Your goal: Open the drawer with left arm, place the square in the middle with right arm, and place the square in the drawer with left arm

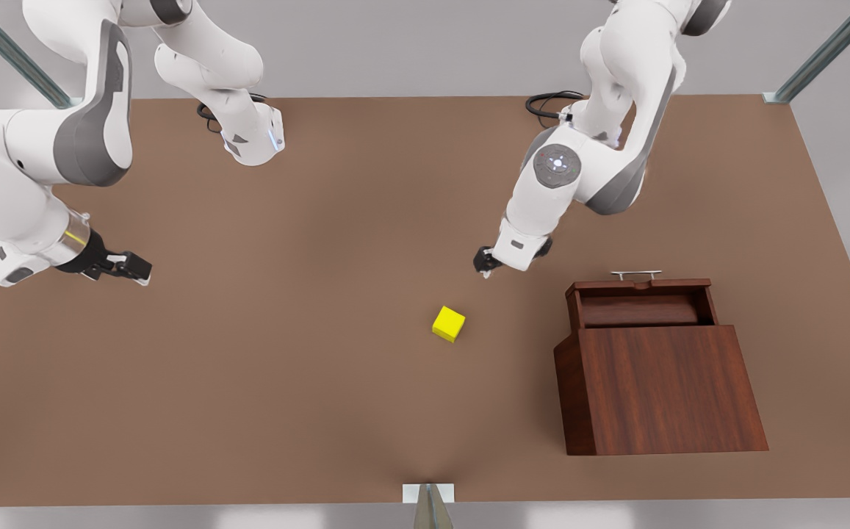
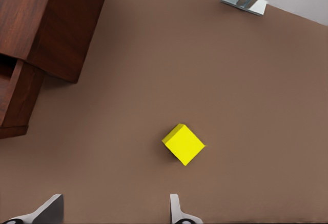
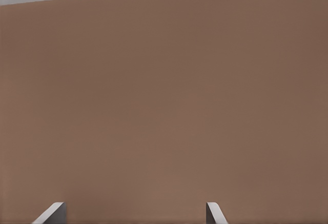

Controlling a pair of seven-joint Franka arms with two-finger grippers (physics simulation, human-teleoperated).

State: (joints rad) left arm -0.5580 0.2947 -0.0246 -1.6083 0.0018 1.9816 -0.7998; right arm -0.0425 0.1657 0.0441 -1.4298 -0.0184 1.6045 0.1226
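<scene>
Now the drawer (image 1: 641,301) stands pulled out of the cabinet (image 1: 660,389), handle (image 1: 635,275) toward the arms, and the cube (image 1: 449,324) sits on the table (image 1: 285,367) near its middle, well apart from the cabinet, so the step in hand looks like the left arm's pick-up. The left gripper (image 1: 485,266) hangs near the cube, between it and the arm's base, with fingers (image 2: 177,211) spread and empty. To do this well it should centre over the cube, turn the wrist so the pads meet two flat faces rather than corners, since the cube lies diagonal to the fingers, then come straight down before closing. Carrying it over, clear the drawer's front wall and release low inside the box. The right gripper (image 1: 120,266) waits at the front view's left, fingers (image 3: 212,215) spread over bare table. The left wrist view shows the cube's skew against the fingers and a corner of the drawer; the front view alone gives both arms and the drawer's open depth.
</scene>
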